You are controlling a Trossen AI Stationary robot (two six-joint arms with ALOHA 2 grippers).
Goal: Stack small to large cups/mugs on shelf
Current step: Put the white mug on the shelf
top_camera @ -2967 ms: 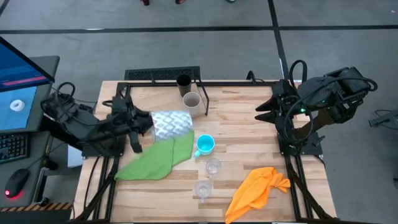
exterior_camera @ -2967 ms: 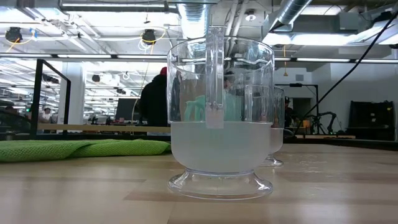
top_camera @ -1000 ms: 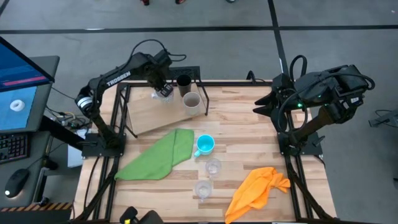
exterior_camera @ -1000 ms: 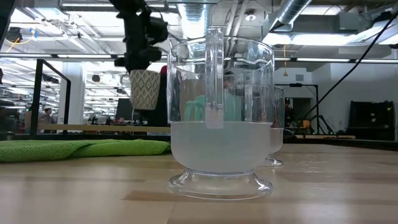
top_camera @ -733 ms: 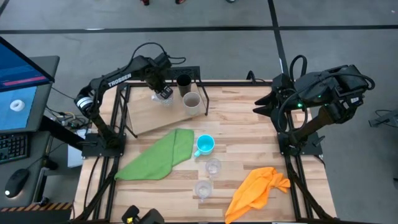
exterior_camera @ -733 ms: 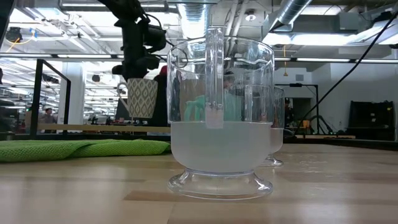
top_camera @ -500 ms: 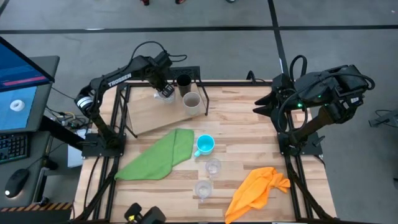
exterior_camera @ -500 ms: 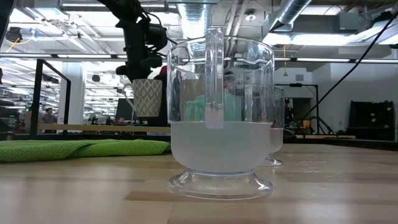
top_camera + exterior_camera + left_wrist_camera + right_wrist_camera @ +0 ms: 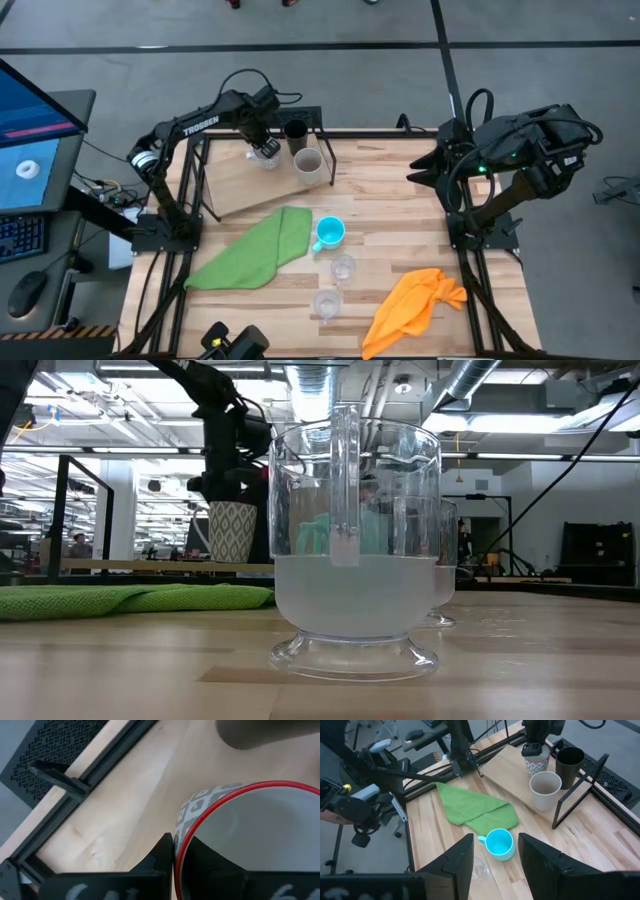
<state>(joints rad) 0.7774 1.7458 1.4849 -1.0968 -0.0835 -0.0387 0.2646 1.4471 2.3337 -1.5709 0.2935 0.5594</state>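
Red rim pinched in my left gripper [image 9: 172, 851], jaws clamped on the wall of the white mug [image 9: 232, 530]; I've got it over the shelf [image 9: 232, 183], beside the black cup [image 9: 294, 132] and beige cup [image 9: 308, 163]. Looks ceramic: stiff, glazed, likely slippery and chip-prone, so a rim grip needs gentle setting down. Right gripper [image 9: 494, 856] waits, jaws apart, off to the counter's [image 9: 400, 240] right.

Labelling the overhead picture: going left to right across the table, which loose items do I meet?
Green cloth → patterned mug in the left claw → grey-beige cup → blue mug → orange cloth.
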